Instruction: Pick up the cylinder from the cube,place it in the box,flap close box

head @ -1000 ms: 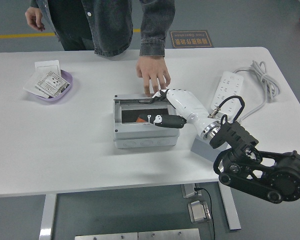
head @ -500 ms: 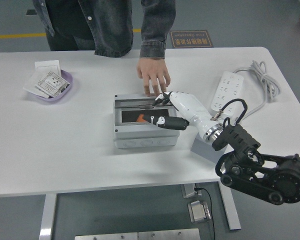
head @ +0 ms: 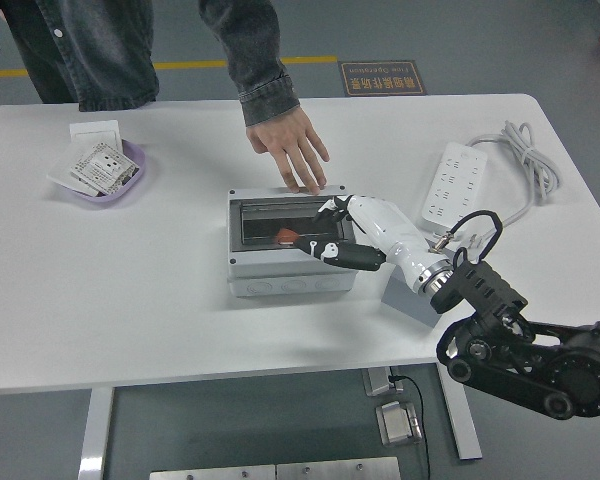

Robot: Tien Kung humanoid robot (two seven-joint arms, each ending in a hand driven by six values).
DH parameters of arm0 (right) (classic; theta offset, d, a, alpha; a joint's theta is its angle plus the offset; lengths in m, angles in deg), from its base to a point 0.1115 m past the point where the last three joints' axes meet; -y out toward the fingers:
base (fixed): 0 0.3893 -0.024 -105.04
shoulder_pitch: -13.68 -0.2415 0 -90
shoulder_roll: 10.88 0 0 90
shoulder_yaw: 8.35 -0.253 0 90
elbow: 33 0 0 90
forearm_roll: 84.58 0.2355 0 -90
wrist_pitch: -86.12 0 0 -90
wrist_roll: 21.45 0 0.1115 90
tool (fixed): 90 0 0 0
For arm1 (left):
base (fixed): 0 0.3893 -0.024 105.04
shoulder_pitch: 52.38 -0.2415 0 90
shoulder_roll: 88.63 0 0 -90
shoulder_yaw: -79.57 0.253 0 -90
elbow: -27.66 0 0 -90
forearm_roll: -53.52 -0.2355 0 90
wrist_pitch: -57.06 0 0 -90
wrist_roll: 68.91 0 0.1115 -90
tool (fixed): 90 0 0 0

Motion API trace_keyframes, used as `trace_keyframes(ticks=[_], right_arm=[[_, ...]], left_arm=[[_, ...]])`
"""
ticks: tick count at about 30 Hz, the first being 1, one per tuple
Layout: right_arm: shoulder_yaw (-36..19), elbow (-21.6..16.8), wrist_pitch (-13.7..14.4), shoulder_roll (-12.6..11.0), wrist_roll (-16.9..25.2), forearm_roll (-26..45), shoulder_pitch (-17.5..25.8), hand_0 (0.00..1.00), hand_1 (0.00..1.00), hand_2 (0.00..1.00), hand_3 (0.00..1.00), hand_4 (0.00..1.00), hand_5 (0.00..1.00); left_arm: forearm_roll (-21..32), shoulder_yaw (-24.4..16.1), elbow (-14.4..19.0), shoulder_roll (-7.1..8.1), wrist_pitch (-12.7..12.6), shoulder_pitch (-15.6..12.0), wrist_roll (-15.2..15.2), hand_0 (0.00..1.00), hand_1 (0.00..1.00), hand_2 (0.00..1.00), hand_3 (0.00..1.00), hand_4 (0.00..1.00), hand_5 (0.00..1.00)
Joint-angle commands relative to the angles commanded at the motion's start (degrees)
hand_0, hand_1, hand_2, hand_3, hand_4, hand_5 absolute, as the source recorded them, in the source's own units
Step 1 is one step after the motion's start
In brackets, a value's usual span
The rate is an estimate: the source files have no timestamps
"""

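The grey box point(head: 290, 283) stands mid-table, and its dark see-through flap point(head: 280, 222) lies low over the opening. Through the flap I see a small orange-red cylinder point(head: 285, 237) inside. My right hand point(head: 327, 229), white with black fingertips, rests on the flap's right end with fingers spread and nothing held. The grey cube point(head: 398, 292) sits just right of the box, mostly hidden under my wrist. A person's hand point(head: 292, 150) presses its fingertips on the box's far rim.
A purple dish point(head: 130, 178) with cards stands at the far left, with a white card point(head: 94, 130) behind it. A white power strip point(head: 454, 182) and its cable point(head: 522, 150) lie at the far right.
My right hand has sunk and drawn back toward the right, and the flap has come down with it. The person has shifted left while keeping the hand on the box's far rim.
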Motion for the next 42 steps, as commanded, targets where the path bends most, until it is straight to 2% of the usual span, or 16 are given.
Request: trace_keyframes(ticks=[7, 14, 19, 22, 27, 30, 32, 33, 35, 42], right_arm=[[-3.4, -0.7, 0.0, -0.8, -0.2, -0.7, 1.5, 0.62, 0.665, 0.669, 0.604, 0.909, 0.87], [-11.9, -0.7, 0.1, -1.7, 0.4, -1.7, 7.1, 0.619, 0.665, 0.669, 0.604, 0.905, 0.869], [-19.4, -1.2, 1.2, -1.4, 5.0, 2.3, 12.9, 0.618, 0.662, 0.669, 0.603, 0.903, 0.869], [-24.2, -1.2, 1.8, -0.7, 9.1, 7.3, 16.5, 0.619, 0.661, 0.668, 0.608, 0.903, 0.868], [-32.5, -0.4, 0.2, 0.8, 17.2, 18.2, 22.2, 0.619, 0.652, 0.666, 0.628, 0.913, 0.859], [-36.7, 0.3, -2.2, 1.7, 21.7, 24.4, 24.4, 0.619, 0.652, 0.666, 0.628, 0.913, 0.859], [-39.7, 1.3, -5.2, 2.8, 24.9, 29.0, 25.7, 0.619, 0.652, 0.666, 0.628, 0.913, 0.859], [-40.7, 1.8, -6.4, 3.2, 25.9, 30.8, 26.2, 0.62, 0.647, 0.664, 0.665, 0.956, 0.854], [-43.3, 3.1, -10.7, 4.4, 28.1, 35.6, 27.1, 0.62, 0.647, 0.664, 0.665, 0.956, 0.854], [-48.9, 4.5, -23.9, 6.2, 28.5, 51.1, 28.8, 0.639, 0.672, 0.687, 0.697, 0.998, 0.891]], left_arm=[[-0.3, -0.1, 0.0, 0.02, 0.0, 0.1, 0.0, 0.594, 0.618, 0.555, 0.572, 0.467, 0.275], [-1.8, -1.9, 0.0, -0.12, 0.2, 0.0, -0.5, 0.594, 0.617, 0.555, 0.572, 0.464, 0.273], [-3.0, -3.3, 0.0, -0.29, 0.3, -0.2, -0.9, 0.593, 0.616, 0.554, 0.571, 0.463, 0.27], [-3.3, -3.8, 0.0, -0.36, 0.4, -0.3, -1.0, 0.592, 0.616, 0.554, 0.572, 0.464, 0.266], [-3.8, -4.5, 0.0, -0.47, 0.4, -0.4, -1.1, 0.593, 0.615, 0.553, 0.571, 0.467, 0.265], [-4.2, -5.1, 0.0, -0.52, 0.4, -0.5, -1.2, 0.593, 0.615, 0.553, 0.571, 0.467, 0.265], [-4.6, -5.5, 0.0, -0.56, 0.4, -0.5, -1.2, 0.593, 0.615, 0.553, 0.571, 0.467, 0.265], [-4.7, -5.7, 0.0, -0.58, 0.4, -0.6, -1.2, 0.592, 0.614, 0.553, 0.571, 0.468, 0.263], [-4.9, -5.9, 0.0, -0.64, 0.4, -0.6, -1.3, 0.592, 0.614, 0.553, 0.571, 0.468, 0.263], [-5.6, -6.8, 0.0, -0.79, 0.4, -0.6, -1.4, 0.592, 0.614, 0.553, 0.571, 0.469, 0.263]])
